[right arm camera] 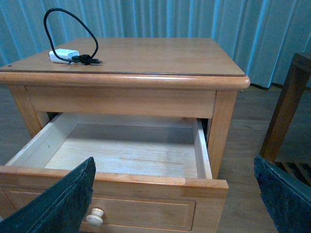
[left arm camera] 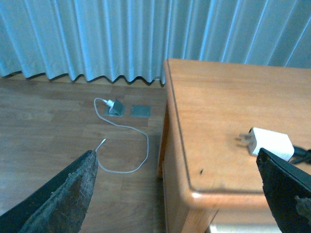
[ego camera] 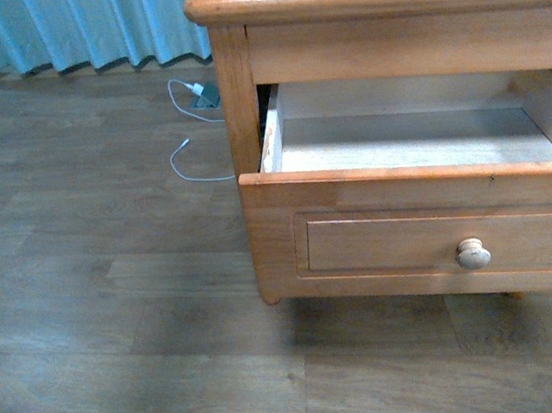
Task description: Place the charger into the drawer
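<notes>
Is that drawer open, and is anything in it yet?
Open and empty: the drawer is pulled out, its pale wood floor bare. The charger lies on the nightstand top, not inside.

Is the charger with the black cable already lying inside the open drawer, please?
No, the charger lies on the nightstand top, and the open drawer below shows only bare pale wood.
</notes>
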